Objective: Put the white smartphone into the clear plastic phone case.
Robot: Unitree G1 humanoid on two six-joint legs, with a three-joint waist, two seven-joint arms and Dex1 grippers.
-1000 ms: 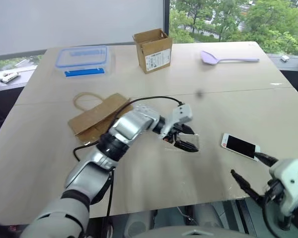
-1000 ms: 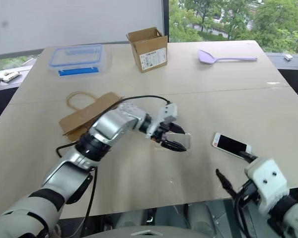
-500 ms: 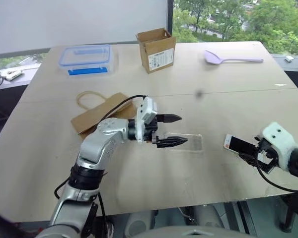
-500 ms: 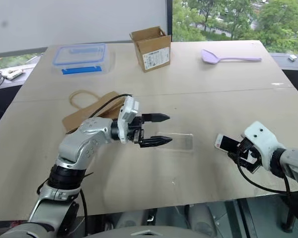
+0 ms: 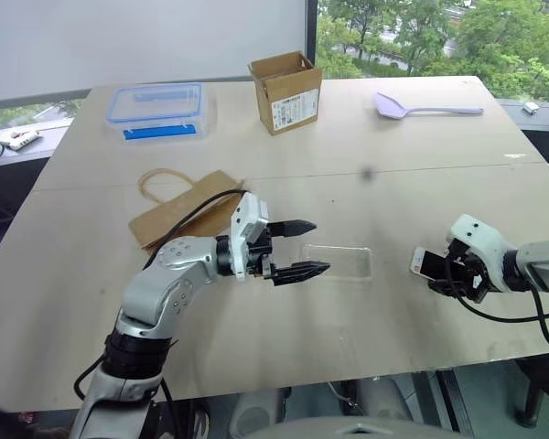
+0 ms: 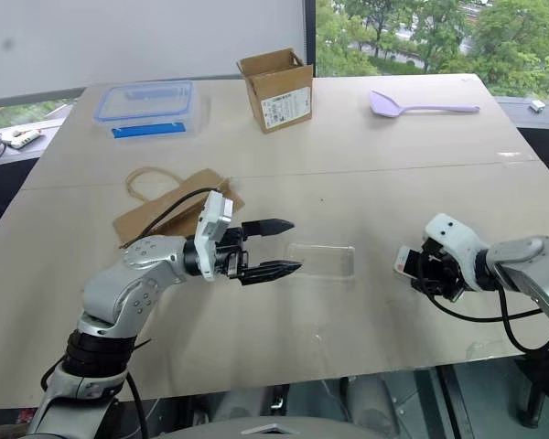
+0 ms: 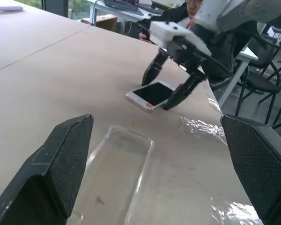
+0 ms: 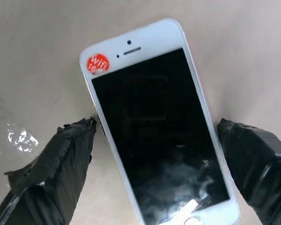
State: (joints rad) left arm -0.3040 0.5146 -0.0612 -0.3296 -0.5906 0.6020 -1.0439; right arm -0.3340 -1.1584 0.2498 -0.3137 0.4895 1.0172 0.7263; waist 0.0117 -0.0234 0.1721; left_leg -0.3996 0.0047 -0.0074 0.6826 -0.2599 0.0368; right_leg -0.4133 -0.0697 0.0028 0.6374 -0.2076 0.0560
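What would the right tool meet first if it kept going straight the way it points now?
Most likely the white smartphone with the black screen: the open right tool points down at it, one finger on each side. Contact can't be confirmed.

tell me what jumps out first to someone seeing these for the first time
The right gripper straddles the white smartphone, jaws open on either side, near the table's right edge. At mid-table the left gripper points, jaws open, at the clear plastic phone case lying empty just past its tips.
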